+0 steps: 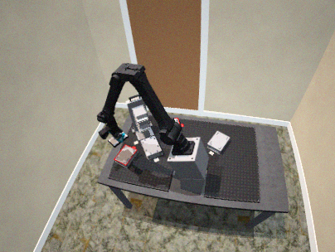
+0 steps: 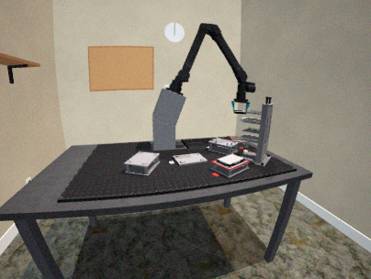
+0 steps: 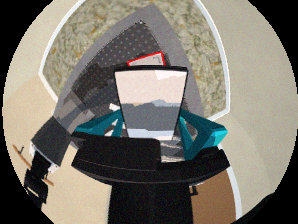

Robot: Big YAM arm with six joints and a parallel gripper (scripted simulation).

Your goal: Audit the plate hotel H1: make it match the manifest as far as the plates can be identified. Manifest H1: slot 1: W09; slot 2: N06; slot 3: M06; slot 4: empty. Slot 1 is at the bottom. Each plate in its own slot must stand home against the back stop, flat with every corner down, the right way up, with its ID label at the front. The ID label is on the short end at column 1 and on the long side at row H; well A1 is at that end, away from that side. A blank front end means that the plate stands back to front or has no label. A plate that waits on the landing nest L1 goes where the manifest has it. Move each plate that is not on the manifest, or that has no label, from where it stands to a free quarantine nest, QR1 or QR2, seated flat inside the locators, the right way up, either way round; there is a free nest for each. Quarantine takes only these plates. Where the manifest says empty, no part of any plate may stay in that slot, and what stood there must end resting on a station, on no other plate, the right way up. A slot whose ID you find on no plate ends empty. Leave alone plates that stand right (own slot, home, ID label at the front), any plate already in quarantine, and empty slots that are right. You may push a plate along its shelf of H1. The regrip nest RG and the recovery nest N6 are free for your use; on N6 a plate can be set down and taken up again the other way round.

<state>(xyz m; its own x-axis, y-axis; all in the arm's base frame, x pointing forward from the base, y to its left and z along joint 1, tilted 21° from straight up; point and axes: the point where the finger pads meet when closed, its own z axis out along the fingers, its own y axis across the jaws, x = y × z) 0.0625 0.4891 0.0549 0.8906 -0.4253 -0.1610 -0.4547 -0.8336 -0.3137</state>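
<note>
My gripper (image 2: pixel 240 108) hangs in the air in front of the upper shelves of the plate hotel H1 (image 2: pixel 258 136), beyond the table's edge in the overhead view (image 1: pixel 118 138). In the wrist view a white and grey plate (image 3: pixel 150 104) sits between the teal fingers, which stand wide on its sides. I cannot read a label on it. A red-framed quarantine nest (image 2: pixel 230 165) below holds a white-topped plate (image 1: pixel 125 155). The hotel (image 1: pixel 140 118) shows several shelves; what stands in them is too small to tell.
A grey plate lies on a raised nest (image 2: pixel 141 162) at the far side of the mat (image 1: pixel 218 142). A flat nest (image 2: pixel 189 159) and another plate (image 2: pixel 223 145) lie near the hotel. The arm's grey base (image 1: pixel 187 159) stands mid-table. A second red nest (image 1: pixel 179 122) shows behind the arm.
</note>
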